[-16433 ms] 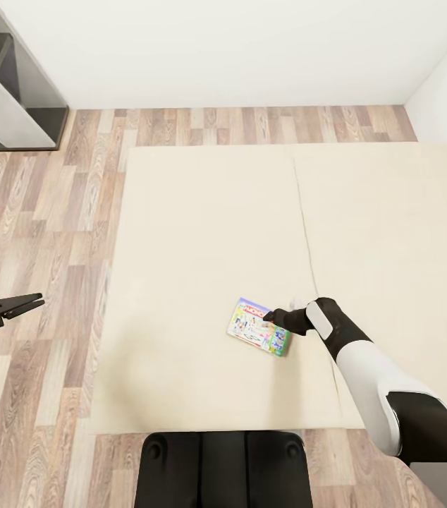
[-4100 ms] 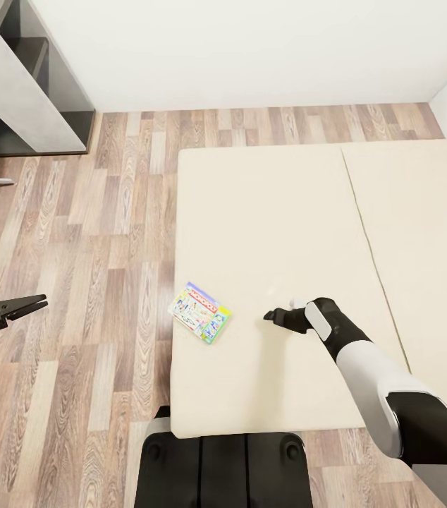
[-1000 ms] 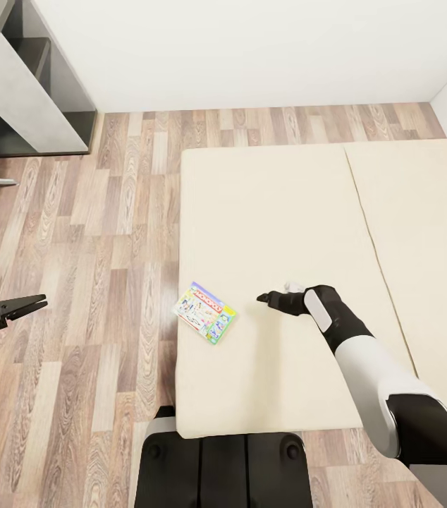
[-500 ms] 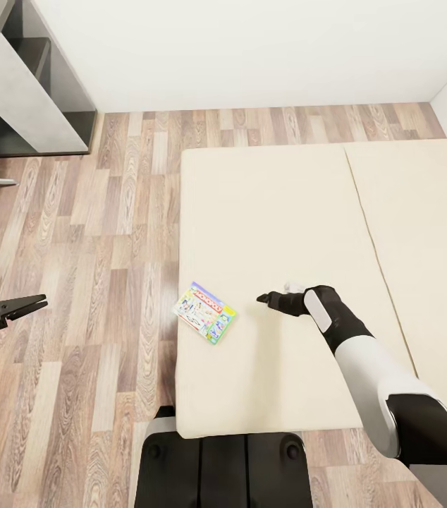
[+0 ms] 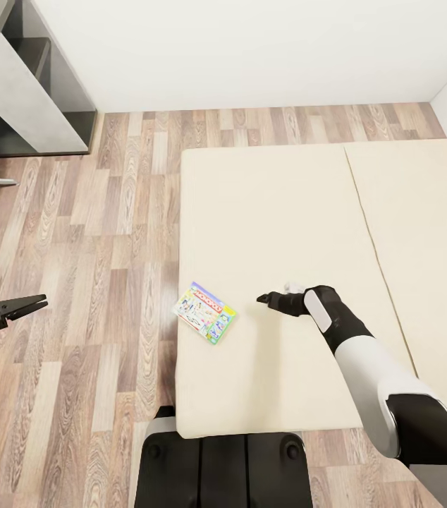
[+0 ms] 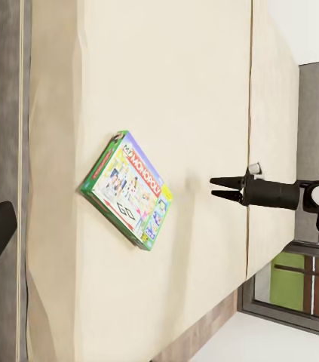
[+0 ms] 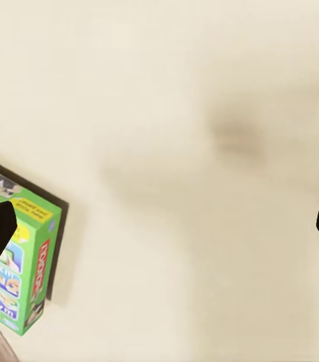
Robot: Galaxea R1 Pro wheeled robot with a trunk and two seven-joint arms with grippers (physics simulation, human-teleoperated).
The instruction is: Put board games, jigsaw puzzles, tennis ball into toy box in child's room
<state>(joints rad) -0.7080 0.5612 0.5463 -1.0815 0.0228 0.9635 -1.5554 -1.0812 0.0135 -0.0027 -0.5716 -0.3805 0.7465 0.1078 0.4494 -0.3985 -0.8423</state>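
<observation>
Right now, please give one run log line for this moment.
stage: at bed | Monopoly box: flat, near bed's edge | right gripper: open, beside box, apart | left gripper: over floor, empty

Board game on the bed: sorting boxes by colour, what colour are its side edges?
Green edges on the board game; clearest in the left wrist view.

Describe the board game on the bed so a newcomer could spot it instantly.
Find the beige bed, then its edge beside the wooden floor. The board game lies flat there: a green-edged Monopoly box, the single colourful item on the mattress, apart from the right gripper.
</observation>
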